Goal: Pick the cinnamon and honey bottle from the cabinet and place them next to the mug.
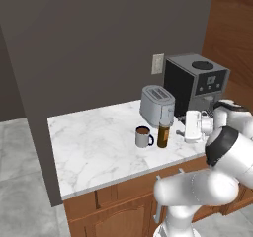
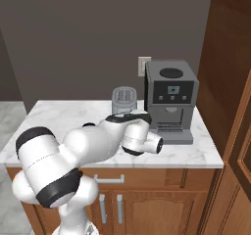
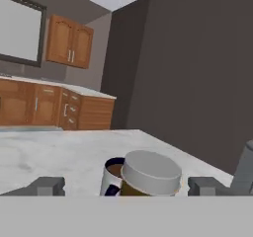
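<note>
- Cinnamon [image 1: 163,134] stands upright on the marble desk [image 1: 94,147], just beside the mug [image 1: 144,137], both a little back from the desk's front edge and in front of the toaster [image 1: 157,105].
- From the hand camera, the jar's flat grey lid [image 3: 151,172] sits between the two finger tips [image 3: 48,185], with the mug partly hidden behind it; whether jar and mug touch I cannot tell.
- Hand [image 1: 193,126]: the fingers are spread wide on either side of the jar and nothing is pinched — the jar stands free on the desk.
- Coffee machine [image 1: 195,83] stands at the back right of the desk, close behind the hand, with the cabinet [image 2: 230,82] to the right of it.
- Step in hand, as I judge it: the cinnamon's placing looks done, and this is the let-go beside the mug.
- Honey bottle is the half of the task left to do.
- Next move calls for drawing the spread hand straight back off the jar without nudging it or the mug, keeping clear of the coffee machine — then turning to the cabinet for the honey bottle.
- Main risk: a finger clipping the lid on the way out and tipping the jar into the mug.
</note>
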Motion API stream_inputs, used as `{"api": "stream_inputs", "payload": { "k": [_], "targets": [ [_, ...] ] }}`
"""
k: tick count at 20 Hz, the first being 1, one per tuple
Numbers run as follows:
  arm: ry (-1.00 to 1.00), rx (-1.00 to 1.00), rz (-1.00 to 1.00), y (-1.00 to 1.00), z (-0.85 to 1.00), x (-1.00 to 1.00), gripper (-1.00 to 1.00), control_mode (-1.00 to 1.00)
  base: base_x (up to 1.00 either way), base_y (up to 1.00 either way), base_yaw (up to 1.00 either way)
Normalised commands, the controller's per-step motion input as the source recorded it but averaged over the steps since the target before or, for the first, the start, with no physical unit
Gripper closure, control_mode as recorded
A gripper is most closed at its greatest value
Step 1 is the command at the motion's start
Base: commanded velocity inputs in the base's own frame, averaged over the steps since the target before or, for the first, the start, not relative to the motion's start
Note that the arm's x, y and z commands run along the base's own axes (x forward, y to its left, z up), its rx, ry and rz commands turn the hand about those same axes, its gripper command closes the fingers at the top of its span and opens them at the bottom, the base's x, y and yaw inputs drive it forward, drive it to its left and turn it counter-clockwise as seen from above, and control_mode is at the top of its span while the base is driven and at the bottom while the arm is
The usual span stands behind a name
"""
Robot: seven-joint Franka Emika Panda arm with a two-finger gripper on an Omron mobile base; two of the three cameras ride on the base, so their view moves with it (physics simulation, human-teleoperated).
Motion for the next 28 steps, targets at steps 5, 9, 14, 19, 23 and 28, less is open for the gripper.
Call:
{"api": "stream_inputs", "payload": {
  "k": [5,9,14,19,23,28],
  "targets": [
    [-0.01,0.09,-0.12,-0.08,0.83,-0.52,-1.00,-1.00,0.00,0.00,0.00],
    [0.03,0.08,-0.17,0.00,0.84,-0.72,-1.00,-1.00,0.00,0.00,0.00],
    [0.24,0.03,-0.21,0.00,0.79,-0.68,-1.00,-1.00,0.00,0.00,0.00],
    [0.41,0.00,-0.17,0.04,0.75,-0.29,-1.00,-1.00,0.00,0.00,0.00],
    [0.48,-0.04,-0.15,0.07,0.62,-0.03,-1.00,-1.00,0.00,0.00,0.00],
    [0.35,-0.12,-0.15,0.13,0.30,-0.08,-1.00,-1.00,0.00,0.00,0.00]
  ]
}}
